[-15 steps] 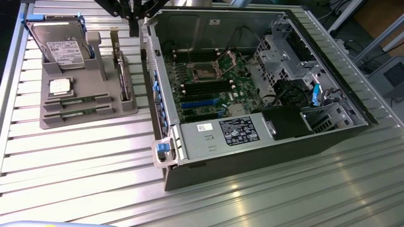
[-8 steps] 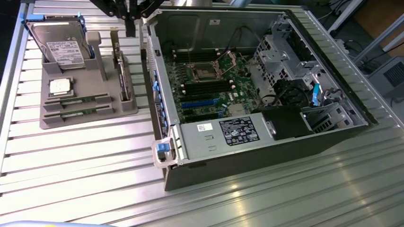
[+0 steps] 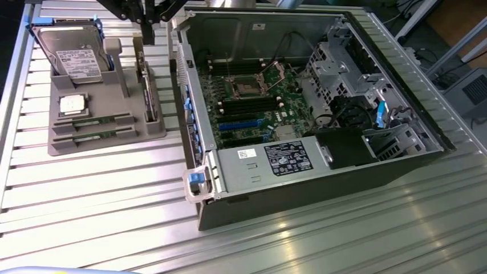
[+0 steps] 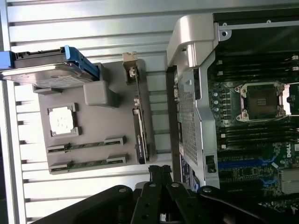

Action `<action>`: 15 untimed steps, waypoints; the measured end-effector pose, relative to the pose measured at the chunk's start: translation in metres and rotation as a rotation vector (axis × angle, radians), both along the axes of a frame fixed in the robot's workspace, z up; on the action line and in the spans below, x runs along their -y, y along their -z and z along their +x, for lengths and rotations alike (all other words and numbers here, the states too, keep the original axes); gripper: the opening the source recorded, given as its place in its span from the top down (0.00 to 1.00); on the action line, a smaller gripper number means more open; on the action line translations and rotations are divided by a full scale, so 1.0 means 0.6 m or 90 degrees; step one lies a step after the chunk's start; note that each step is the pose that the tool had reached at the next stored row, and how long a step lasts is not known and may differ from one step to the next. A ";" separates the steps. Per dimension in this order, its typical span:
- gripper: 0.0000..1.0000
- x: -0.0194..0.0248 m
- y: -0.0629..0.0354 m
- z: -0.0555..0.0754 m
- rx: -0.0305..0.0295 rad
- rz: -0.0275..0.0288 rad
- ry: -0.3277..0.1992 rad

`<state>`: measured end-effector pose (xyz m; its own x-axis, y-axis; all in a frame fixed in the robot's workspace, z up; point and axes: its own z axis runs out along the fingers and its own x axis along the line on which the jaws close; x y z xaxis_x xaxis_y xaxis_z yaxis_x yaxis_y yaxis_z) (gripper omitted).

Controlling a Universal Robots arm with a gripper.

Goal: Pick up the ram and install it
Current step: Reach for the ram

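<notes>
The dark fingers are pressing together with nothing between them, and they are hanging above the far end of the grey tray, over the gap between it and the open computer case. In the wrist view the fingers are pointing toward the near edge of the tray, close to the lower end of the expansion card.

The ram is standing on edge in a long slot at the front of the tray, and a second ram stick is standing in the parallel slot just beside it; neither is touching the fingers. The wrist view is showing the same ram and second ram stick side by side, each held by grey end blocks.

Behind them, a square silver processor chip is sitting in its own recess. A hard drive with blue rails is standing tilted at the back of the tray. The expansion card is standing on edge along the tray side nearest the case.

The case is lying on its side on the ribbed metal worktop, and it is holding a green motherboard with an open processor socket, dark memory slots running alongside, and a power supply at the near end.
</notes>
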<state>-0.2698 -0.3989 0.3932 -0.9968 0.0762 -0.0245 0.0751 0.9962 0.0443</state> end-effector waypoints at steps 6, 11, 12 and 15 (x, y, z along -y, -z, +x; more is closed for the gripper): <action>0.90 0.0000 0.000 -0.016 0.0000 0.0000 0.000; 0.90 0.0000 0.000 -0.033 0.0000 0.0000 0.000; 0.90 0.0000 0.000 -0.036 0.0000 0.0000 0.000; 0.90 0.0001 0.000 -0.037 0.0000 0.0000 0.000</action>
